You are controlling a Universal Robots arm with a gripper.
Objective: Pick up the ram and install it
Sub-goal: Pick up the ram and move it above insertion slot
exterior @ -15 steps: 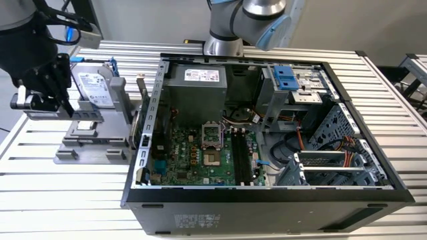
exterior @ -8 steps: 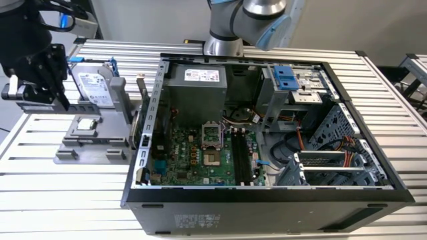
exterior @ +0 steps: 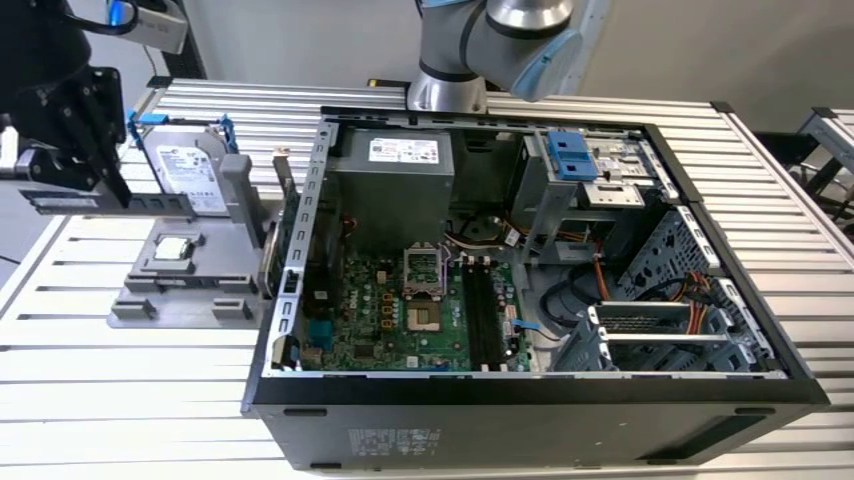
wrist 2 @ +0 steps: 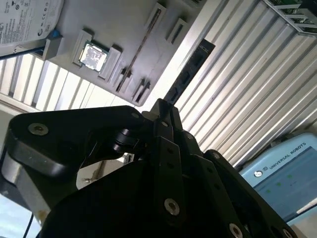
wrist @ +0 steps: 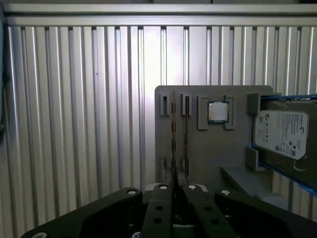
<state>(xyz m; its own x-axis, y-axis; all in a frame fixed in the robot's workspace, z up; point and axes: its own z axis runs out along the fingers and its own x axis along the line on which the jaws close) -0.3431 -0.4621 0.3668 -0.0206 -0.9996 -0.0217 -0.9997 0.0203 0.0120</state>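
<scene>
Gripper (wrist 2: 163,108) points down over gray fixture (wrist 2: 124,29), fingers clamped on ram (wrist 2: 190,69), strip clear of the fixture's slots.

Open computer case (exterior: 534,405), hard drive (exterior: 187,172), processor (exterior: 171,249)

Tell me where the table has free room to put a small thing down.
Bare slats of the table lie on the near side of the gray holder, at the exterior view's left of the computer case. Inside the case and on the holder it is crowded.
</scene>
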